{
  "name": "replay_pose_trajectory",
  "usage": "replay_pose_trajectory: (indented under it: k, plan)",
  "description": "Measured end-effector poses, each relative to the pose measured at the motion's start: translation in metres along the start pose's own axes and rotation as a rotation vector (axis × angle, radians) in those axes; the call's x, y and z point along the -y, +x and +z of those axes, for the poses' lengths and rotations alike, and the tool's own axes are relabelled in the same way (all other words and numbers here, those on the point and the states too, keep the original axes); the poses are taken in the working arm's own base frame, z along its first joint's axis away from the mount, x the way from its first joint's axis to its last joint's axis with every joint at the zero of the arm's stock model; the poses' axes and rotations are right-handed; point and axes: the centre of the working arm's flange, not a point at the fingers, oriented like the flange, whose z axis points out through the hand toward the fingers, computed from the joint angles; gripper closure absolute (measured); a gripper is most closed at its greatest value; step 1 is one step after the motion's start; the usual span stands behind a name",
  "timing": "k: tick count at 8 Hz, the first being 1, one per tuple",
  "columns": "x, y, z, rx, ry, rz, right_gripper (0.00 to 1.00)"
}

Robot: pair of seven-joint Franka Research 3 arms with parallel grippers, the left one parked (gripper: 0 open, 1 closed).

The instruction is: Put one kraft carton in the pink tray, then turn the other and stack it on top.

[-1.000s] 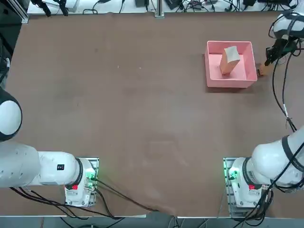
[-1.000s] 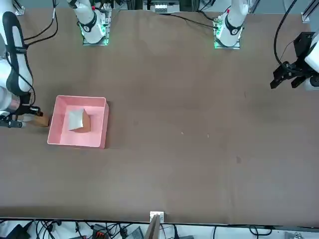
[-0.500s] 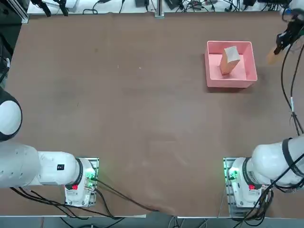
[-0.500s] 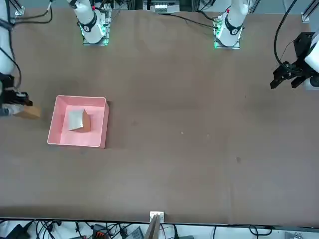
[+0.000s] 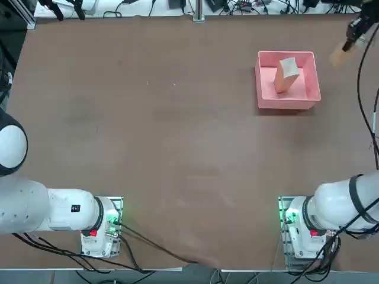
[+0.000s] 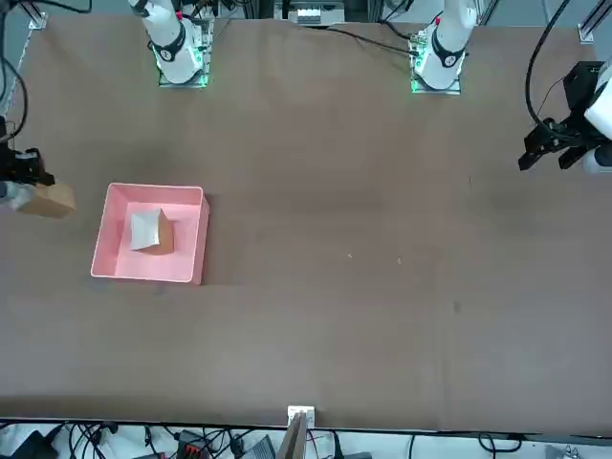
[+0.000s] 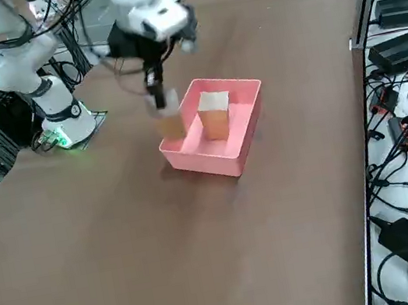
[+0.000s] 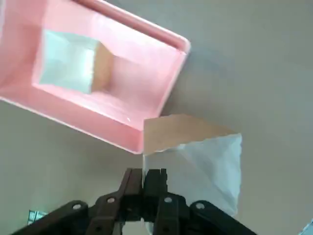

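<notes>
A pink tray (image 5: 288,105) sits at the far right of the table, and one kraft carton (image 5: 286,74) stands tilted inside it. My right gripper (image 5: 348,44) is shut on the other kraft carton (image 5: 339,56), which hangs in the air beyond the tray's right wall, clear of the table. The side view has this held carton (image 7: 169,121) hanging below the gripper (image 7: 155,98), just in front of the tray's near wall (image 7: 206,164). From the wrist, the held carton (image 8: 195,152) sits beside the tray's corner (image 8: 156,105), with the carton in the tray (image 8: 73,61) farther off.
The table's right edge runs close beside the held carton (image 6: 48,200). Cables and black equipment (image 7: 406,46) lie past the far edge of the table. The parked left arm's gripper (image 6: 559,143) hangs over the opposite end.
The right gripper has lifted the carton off the table beside the tray's right wall and carried it up and toward the far edge. The carton in the tray has not moved.
</notes>
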Motion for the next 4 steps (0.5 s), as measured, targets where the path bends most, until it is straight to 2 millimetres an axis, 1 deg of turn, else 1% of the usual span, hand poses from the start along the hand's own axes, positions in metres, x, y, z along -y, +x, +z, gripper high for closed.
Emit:
replay_pose_trajectory:
  k: [1, 2, 4]
  plan:
    - [0.027, 0.015, -0.008, -0.001, -0.01, -0.11, 0.98]
    - [0.046, 0.024, -0.012, 0.002, -0.014, -0.23, 0.98]
    - [0.069, 0.037, -0.013, 0.007, -0.019, -0.46, 0.98]
